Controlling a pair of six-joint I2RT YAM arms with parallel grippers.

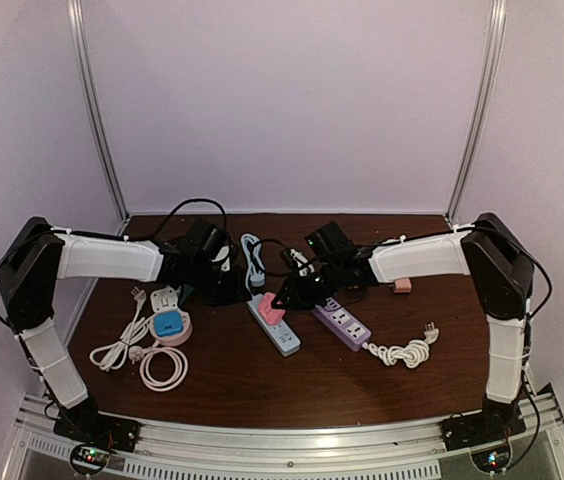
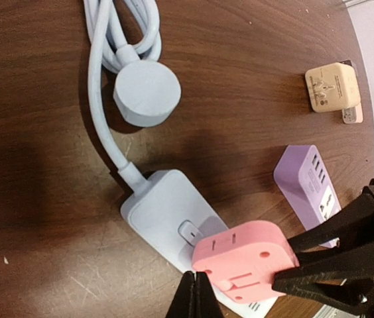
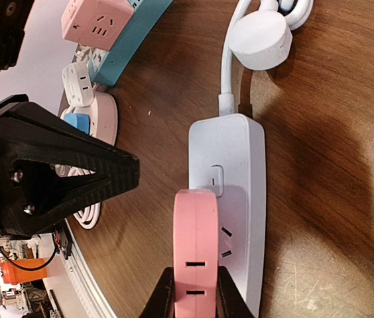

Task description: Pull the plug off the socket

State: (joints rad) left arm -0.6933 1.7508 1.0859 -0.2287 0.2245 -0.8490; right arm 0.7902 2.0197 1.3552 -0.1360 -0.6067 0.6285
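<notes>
A pink plug [image 1: 271,311] stands over the pale blue power strip [image 1: 284,337] at the table's middle. My right gripper [image 3: 195,295] is shut on the pink plug [image 3: 195,252], one finger on each flat side. In the left wrist view the plug [image 2: 243,258] casts a shadow on the strip [image 2: 164,205]; its pins are hidden. An uncovered socket shows on the strip [image 3: 240,165] beside the plug. My left gripper [image 2: 195,298] is shut and empty, its tips at the strip's edge next to the plug.
A purple power strip [image 1: 342,322] lies right of the blue one, with a coiled white cord [image 1: 407,350] beyond. A beige adapter [image 2: 333,87] lies at the back. The blue strip's cord and round plug [image 2: 146,93] lie behind it. A round pink socket [image 1: 169,325] and white cables [image 1: 157,365] lie left.
</notes>
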